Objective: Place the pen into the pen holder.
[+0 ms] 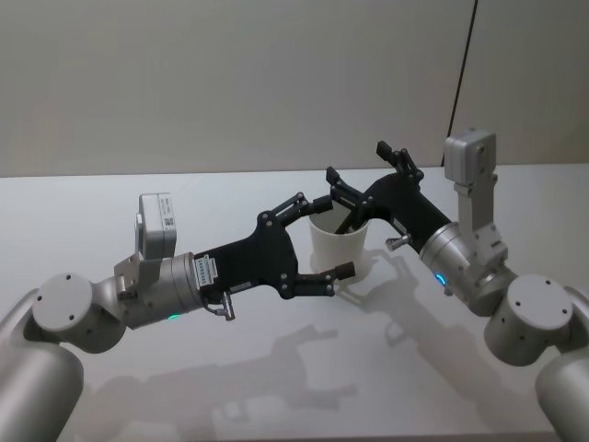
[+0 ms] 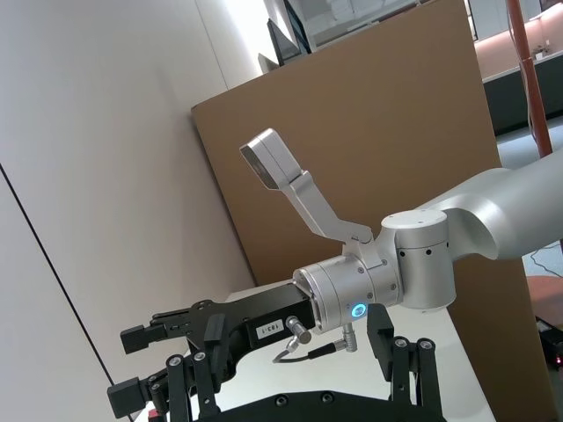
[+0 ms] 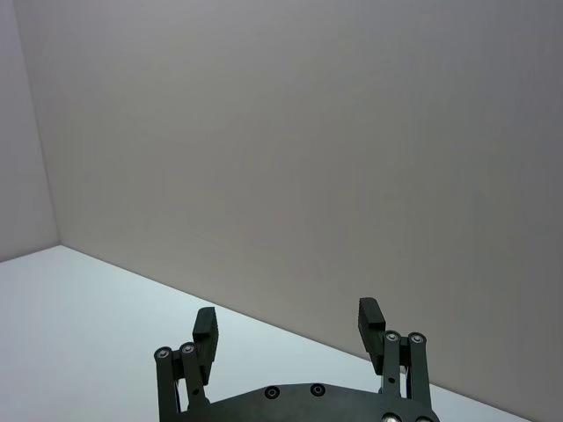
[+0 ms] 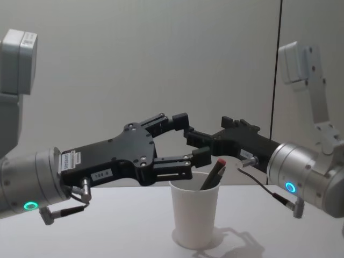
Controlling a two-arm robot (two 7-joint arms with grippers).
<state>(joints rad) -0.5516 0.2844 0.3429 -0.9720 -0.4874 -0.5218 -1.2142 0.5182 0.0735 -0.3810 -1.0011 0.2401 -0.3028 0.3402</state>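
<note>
The cup (image 4: pixel 195 215) stood upright on the white table (image 1: pixel 276 368), and the pen (image 4: pixel 213 175) leaned inside it, its red-tipped end poking above the rim. The left gripper (image 4: pixel 185 137) hovered just above and left of the cup, fingers spread wide and empty. The right gripper (image 1: pixel 368 175) hung above the cup's right side, fingers also wide apart, holding nothing.

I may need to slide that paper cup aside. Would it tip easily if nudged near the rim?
Probably. The paper cup looks thin and light and narrows toward its base. The pen leans against one side of the rim, likely favouring a tip that way.
</note>
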